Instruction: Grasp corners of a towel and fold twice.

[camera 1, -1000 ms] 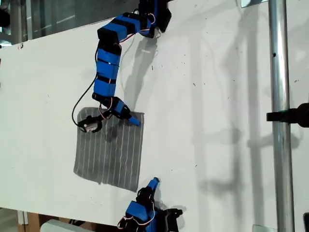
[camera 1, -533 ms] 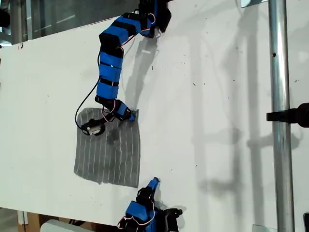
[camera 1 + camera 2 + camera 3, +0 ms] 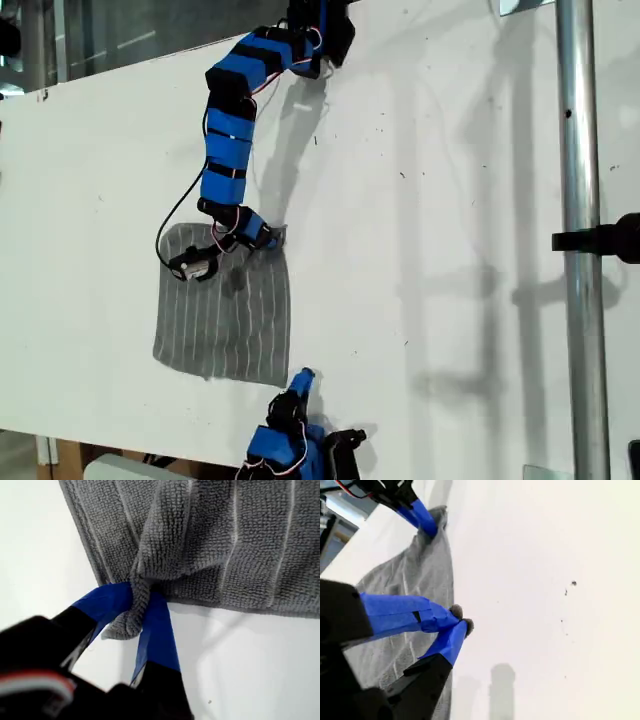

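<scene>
The dark grey towel (image 3: 220, 320) with thin white stripes lies flat on the white table (image 3: 430, 200), towards the exterior view's left. My first gripper (image 3: 272, 240) is shut on the towel's far corner; the first wrist view shows the bunched cloth (image 3: 225, 545) pinched between its blue fingertips (image 3: 137, 615). My second gripper (image 3: 298, 380) is at the near corner on the same side. In the second wrist view its tips (image 3: 459, 621) are closed with grey cloth (image 3: 415, 580) showing between them, and the first gripper (image 3: 427, 527) holds the far corner beyond.
A vertical metal pole (image 3: 580, 240) with a black clamp (image 3: 605, 240) stands at the exterior view's right. The table's near edge runs just below the towel and the second arm's base (image 3: 300, 450). White tabletop stretches between the towel and the pole.
The first gripper closed on the far corner and drew it inward, narrowing the towel there. The second arm shifted towards the exterior view's left, onto the near corner.
</scene>
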`<state>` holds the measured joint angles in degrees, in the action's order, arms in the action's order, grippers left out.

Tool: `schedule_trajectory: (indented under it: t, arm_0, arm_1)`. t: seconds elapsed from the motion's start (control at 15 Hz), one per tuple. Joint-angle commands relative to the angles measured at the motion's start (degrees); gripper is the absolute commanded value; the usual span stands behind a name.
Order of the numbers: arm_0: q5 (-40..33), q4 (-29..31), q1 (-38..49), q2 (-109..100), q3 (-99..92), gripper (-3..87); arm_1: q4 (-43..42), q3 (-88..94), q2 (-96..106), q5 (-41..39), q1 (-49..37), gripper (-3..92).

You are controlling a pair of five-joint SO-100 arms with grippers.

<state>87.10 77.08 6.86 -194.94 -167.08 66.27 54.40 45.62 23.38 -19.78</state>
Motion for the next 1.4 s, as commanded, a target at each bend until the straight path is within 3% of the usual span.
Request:
schedule_trajectory:
  t: [0.0, 0.13, 0.4, 0.47, 0.6, 0.67, 0.8, 1.33]
  arm_0:
    - [-1.8, 0.2, 2.1, 15.8, 14.3, -2.8]
    - [-5.5, 2.5, 6.7, 27.2, 24.2, -2.8]
    - [-22.0, 14.2, 24.5, 44.6, 42.7, -2.5]
    - [-26.6, 16.3, 29.3, 49.8, 47.0, -0.1]
    - [-33.5, 17.1, 34.8, 57.9, 54.0, 14.6]
    - [-35.5, 17.1, 35.9, 60.9, 57.2, 22.0]
    - [-38.6, 17.9, 37.4, 64.9, 63.0, 27.8]
    - [-48.0, 19.2, 43.7, 72.3, 62.5, 28.2]
  arm_1:
    - [-0.8, -0.9, 0.2, -0.8, 0.6, -0.2]
    - [-0.9, -0.7, 0.3, -0.8, 0.6, -0.2]
    - [-1.1, -0.3, 0.4, -0.8, 0.8, -0.2]
    - [-1.1, -0.2, 0.4, -0.8, 0.9, -0.2]
    - [-1.3, 0.3, 0.5, -0.8, 0.9, -0.2]
    - [-1.4, 0.4, 0.6, -0.8, 0.9, -0.2]
    - [-1.5, 0.4, 0.6, -0.8, 0.9, -0.2]
    - [-1.6, 0.4, 0.7, -0.8, 0.7, -0.2]
